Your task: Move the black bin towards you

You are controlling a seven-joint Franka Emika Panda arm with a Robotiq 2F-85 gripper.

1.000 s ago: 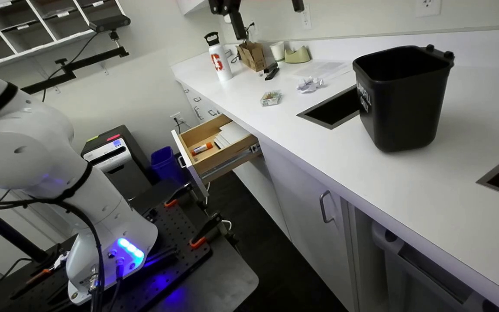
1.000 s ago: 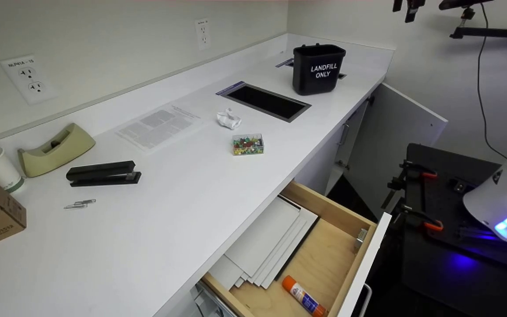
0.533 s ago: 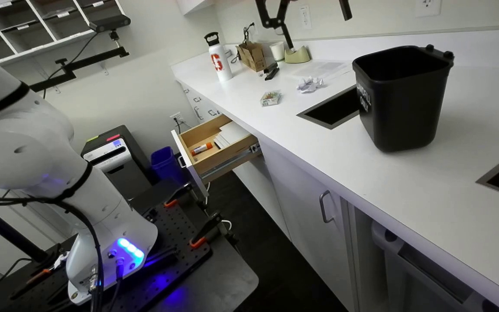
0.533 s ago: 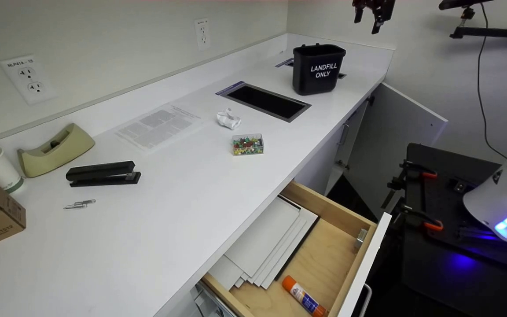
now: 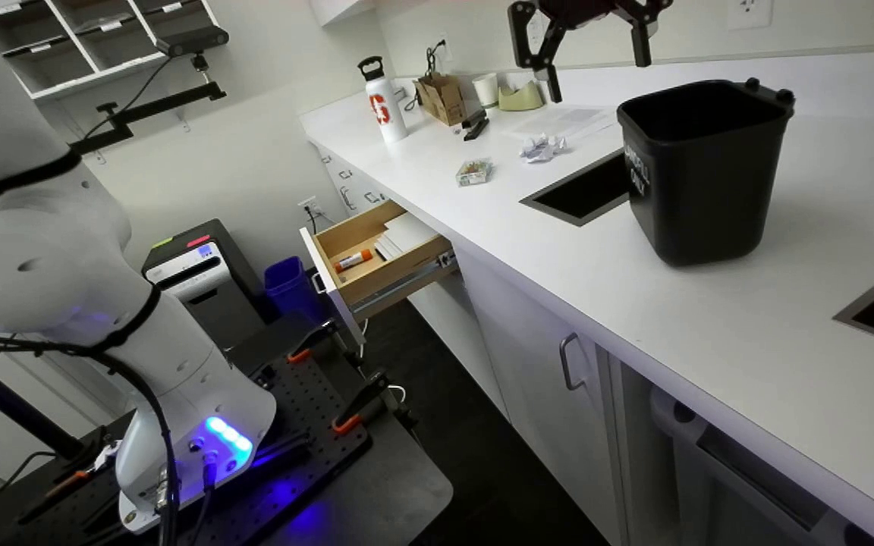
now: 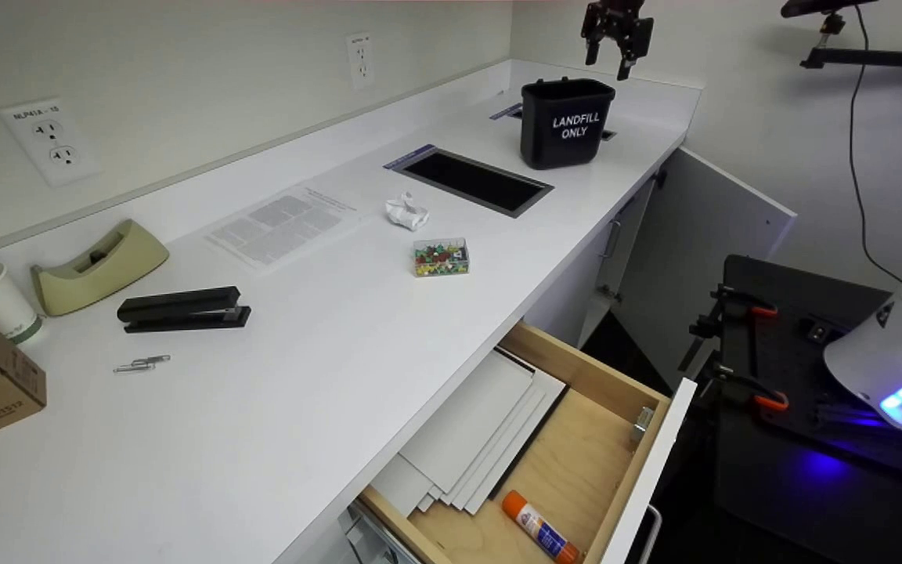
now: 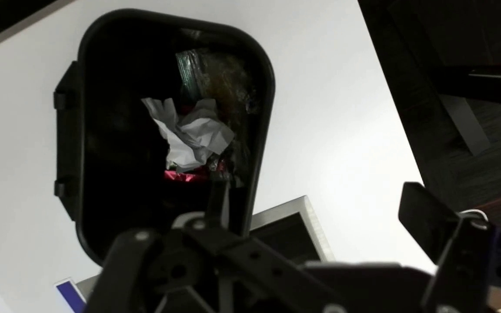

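Observation:
The black bin (image 5: pixel 699 197) stands upright on the white counter, and it also shows in an exterior view (image 6: pixel 564 129) with white "LANDFILL ONLY" lettering. In the wrist view I look down into the bin (image 7: pixel 68 143), which holds crumpled white paper and wrappers. My gripper (image 5: pixel 598 74) is in the air above the bin's rim height, and it shows in an exterior view (image 6: pixel 608 64) too. In the wrist view the gripper (image 7: pixel 315 189) is open and empty, its fingers wide apart. One finger appears over the bin's opening, the other over the counter's edge side. I see no contact with the bin.
A dark rectangular cut-out (image 6: pixel 482 184) lies beside the bin. Crumpled paper (image 6: pixel 406 211), a box of push pins (image 6: pixel 441 257), a stapler (image 6: pixel 183 308) and a tape dispenser (image 6: pixel 99 266) lie along the counter. A drawer (image 6: pixel 584 446) stands open below the counter.
My gripper has come down and moved across toward the bin, from the top of the exterior views to over its rim area. The bin has not moved. The gripper stays open.

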